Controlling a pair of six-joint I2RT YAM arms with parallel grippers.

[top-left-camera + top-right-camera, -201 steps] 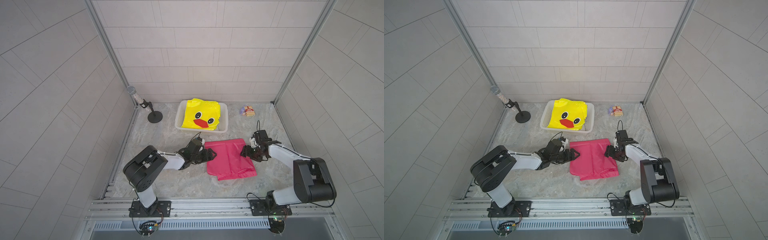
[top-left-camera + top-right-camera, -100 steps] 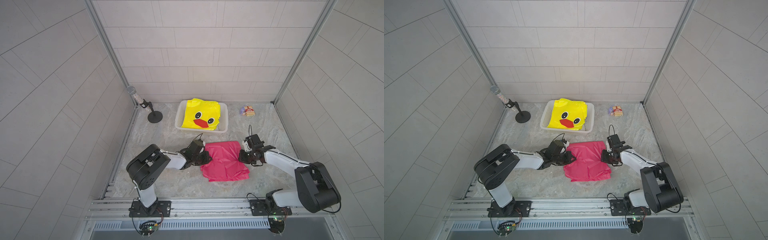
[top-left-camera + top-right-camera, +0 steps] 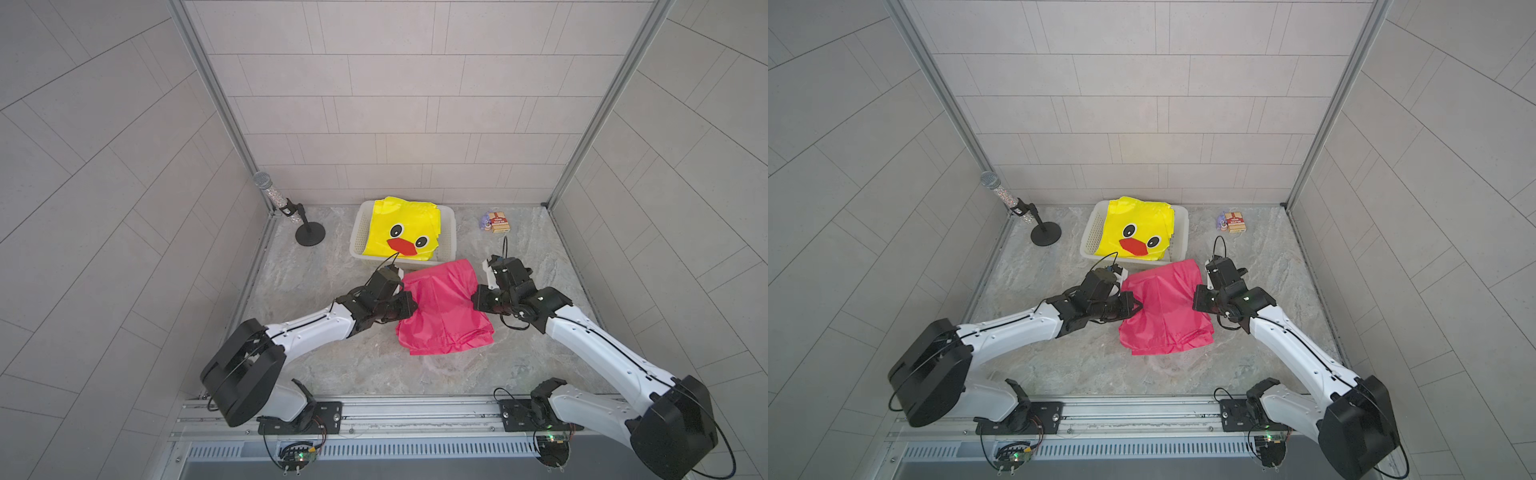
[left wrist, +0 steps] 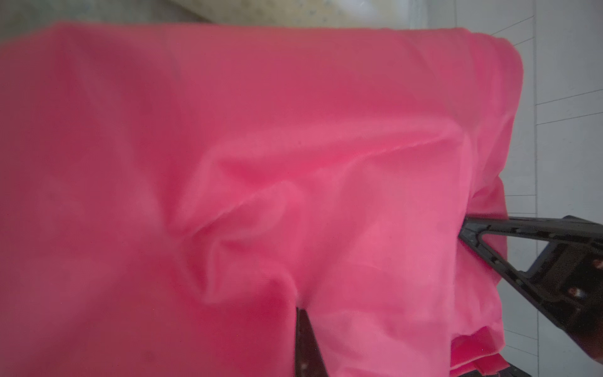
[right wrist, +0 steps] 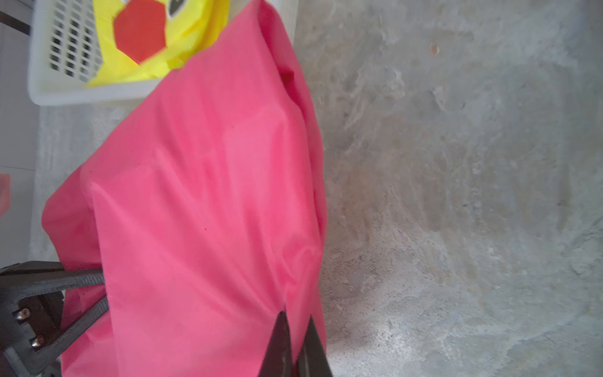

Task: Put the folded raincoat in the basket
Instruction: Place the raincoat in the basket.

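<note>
Two pinches hold my pink folded raincoat (image 3: 442, 311) just before the basket (image 3: 360, 232): left gripper (image 3: 409, 305) clamped on one edge, right gripper (image 3: 478, 298) on the opposite. Thin folds may slip; the sagging middle could snag the rim or the yellow duck raincoat (image 3: 401, 235) inside.

Black fingers (image 5: 295, 346) pinched on pink raincoat (image 5: 202, 202), its far end overlapping white basket (image 5: 42, 81) with yellow raincoat (image 5: 182, 39).
</note>
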